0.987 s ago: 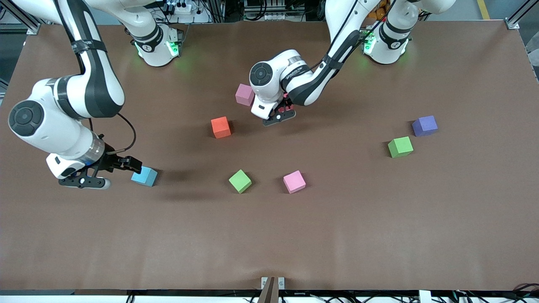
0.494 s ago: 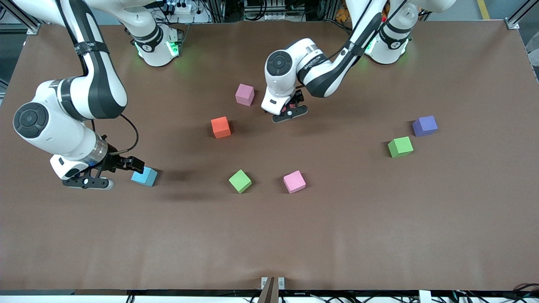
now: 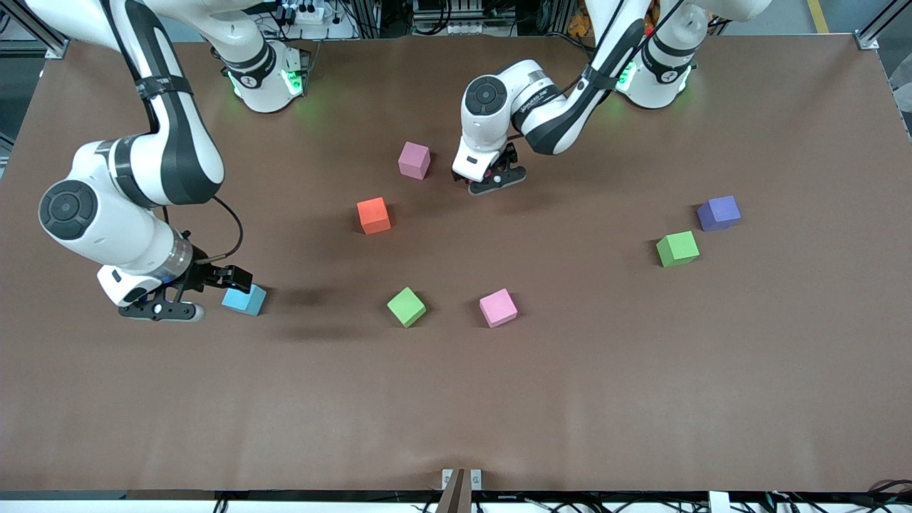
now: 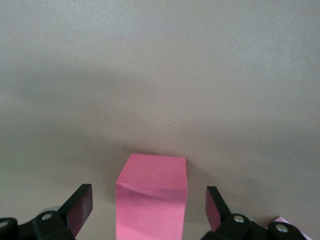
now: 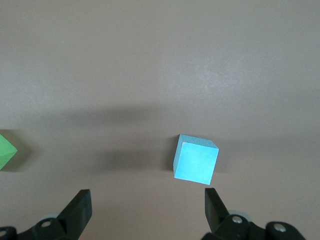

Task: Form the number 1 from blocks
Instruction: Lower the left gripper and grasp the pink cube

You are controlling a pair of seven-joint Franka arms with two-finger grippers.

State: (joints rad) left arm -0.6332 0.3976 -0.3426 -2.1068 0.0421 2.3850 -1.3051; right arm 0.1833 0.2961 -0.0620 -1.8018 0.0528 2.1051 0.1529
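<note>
Blocks (image 3: 406, 306) scattered loose, seemingly none stacked.

High front camera; 2 wrist cameras close above table (image 3: 570, 399).

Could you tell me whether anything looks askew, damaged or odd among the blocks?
Nothing looks damaged. The blocks are scattered, each apart and turned its own way; the green block nearest the camera sits cornerwise. A pink block hides under the left claw, between its open fingers.
</note>
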